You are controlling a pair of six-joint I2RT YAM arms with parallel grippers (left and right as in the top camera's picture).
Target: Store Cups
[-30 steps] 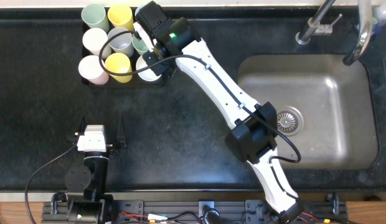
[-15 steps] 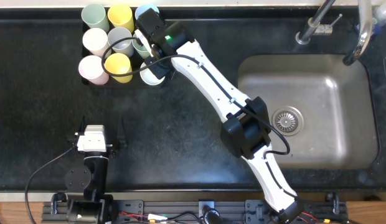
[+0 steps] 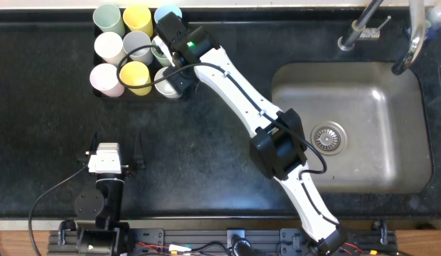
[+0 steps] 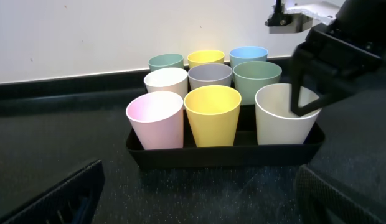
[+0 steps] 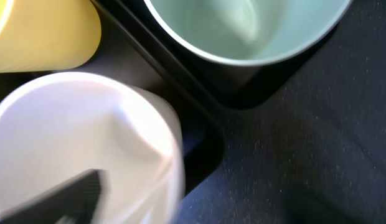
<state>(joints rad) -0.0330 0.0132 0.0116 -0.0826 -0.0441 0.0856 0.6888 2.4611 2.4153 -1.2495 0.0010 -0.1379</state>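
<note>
Standing in the tray's (image 4: 224,155) lower-right corner, upper left of the top view, the white cup (image 4: 283,121) looks light, thin-walled, easily crushed — pinch its rim gently. Right tool (image 4: 319,99) straddles that rim, spread apart.

White arm links (image 3: 238,89), black joints (image 3: 279,149), green indicator light (image 3: 190,46).

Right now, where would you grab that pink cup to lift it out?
Probably by the rim of the pink cup, coming straight down, one finger inside, one outside. It stands upright and open, close beside the yellow cup in the tray.
</note>
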